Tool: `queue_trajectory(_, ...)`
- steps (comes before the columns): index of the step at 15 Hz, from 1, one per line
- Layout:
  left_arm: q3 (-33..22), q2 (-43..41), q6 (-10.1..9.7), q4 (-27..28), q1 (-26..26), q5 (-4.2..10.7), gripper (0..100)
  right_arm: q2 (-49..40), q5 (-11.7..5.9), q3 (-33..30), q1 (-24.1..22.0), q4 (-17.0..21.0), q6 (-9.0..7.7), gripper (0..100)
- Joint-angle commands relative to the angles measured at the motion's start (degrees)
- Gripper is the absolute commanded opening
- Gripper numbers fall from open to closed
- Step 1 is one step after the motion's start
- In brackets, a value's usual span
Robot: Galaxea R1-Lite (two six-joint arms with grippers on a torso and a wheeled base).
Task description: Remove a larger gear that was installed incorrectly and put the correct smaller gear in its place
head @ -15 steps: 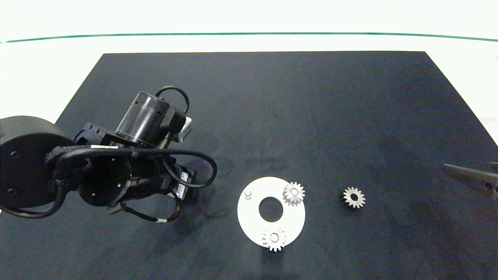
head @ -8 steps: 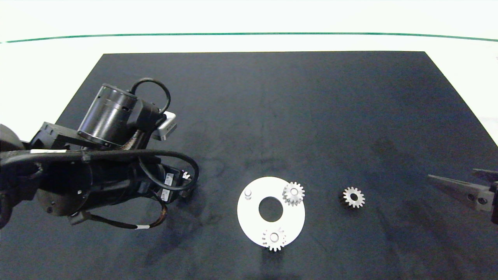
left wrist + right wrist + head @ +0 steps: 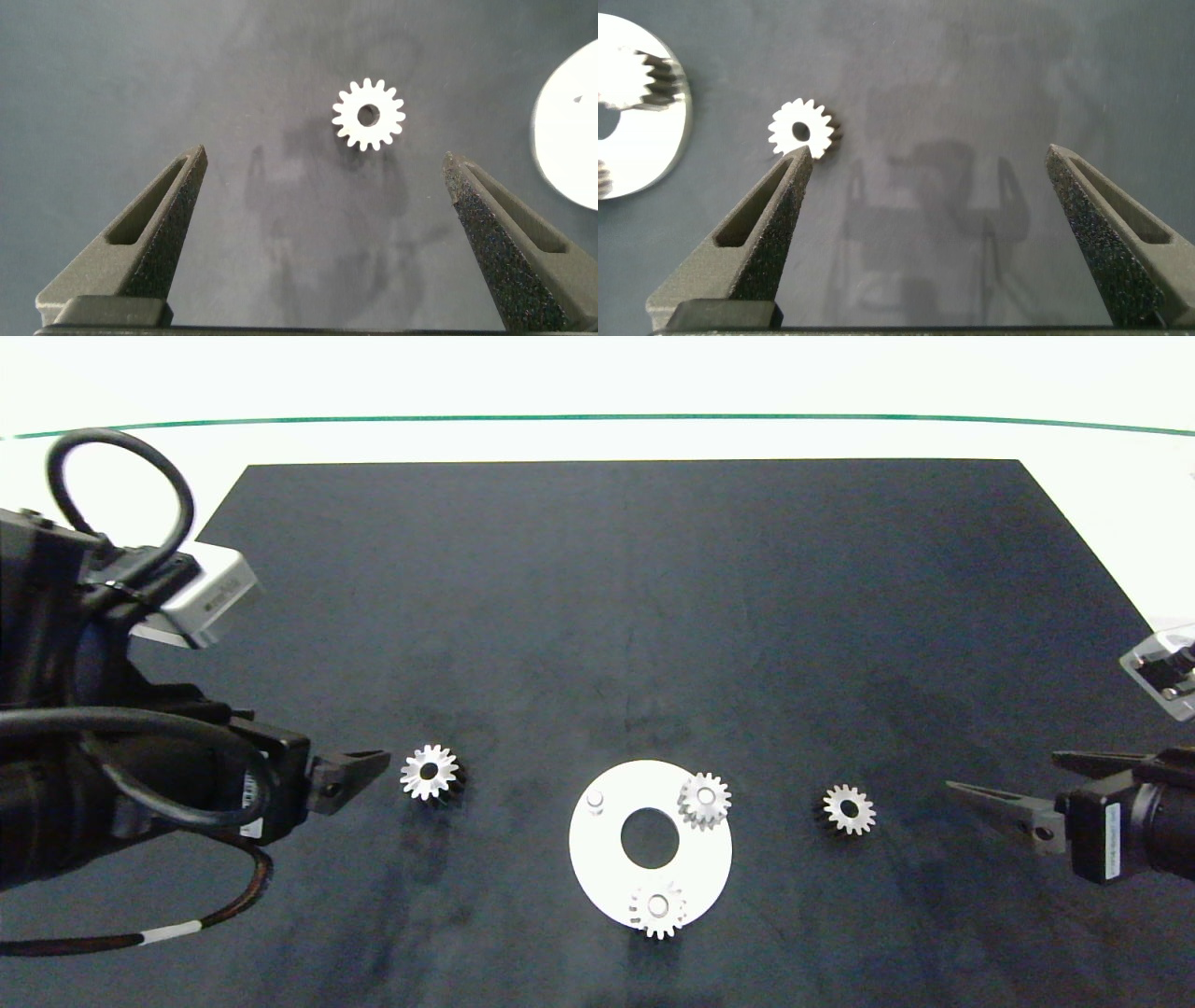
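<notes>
The larger gear (image 3: 429,772) lies flat on the dark worktop (image 3: 653,597) at lower left, just beside the released left claw (image 3: 359,770). The smaller gear (image 3: 849,809) lies right of the white disc (image 3: 607,868), nearer the right claw (image 3: 999,798), also spread wide. One peg (image 3: 595,799) stands bare. In the right wrist view the smaller gear (image 3: 800,130) is seen beyond one fingertip, off the gap's centre; this offset is also shown from above.

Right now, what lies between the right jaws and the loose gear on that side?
Only bare black mat between right gripper and smaller gear, per the head view.
</notes>
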Motion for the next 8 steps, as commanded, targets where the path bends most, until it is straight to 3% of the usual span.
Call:
queue_trajectory(1, 0.67, -8.07, -0.15, 0.22, 0.05, 0.28, 100, 4.75, -0.56, -0.43, 3.66, -2.63, -1.39, 100)
queue_trajectory(4, 1.9, -11.5, -0.06, 2.24, -0.04, 0.28, 100, 7.3, -0.12, -0.61, 9.72, -2.98, -0.95, 100)
queue_trajectory(8, 1.99, -14.22, 0.11, 2.42, 0.05, 0.28, 100, 11.69, -1.62, -0.52, 11.74, -4.74, -1.13, 100)
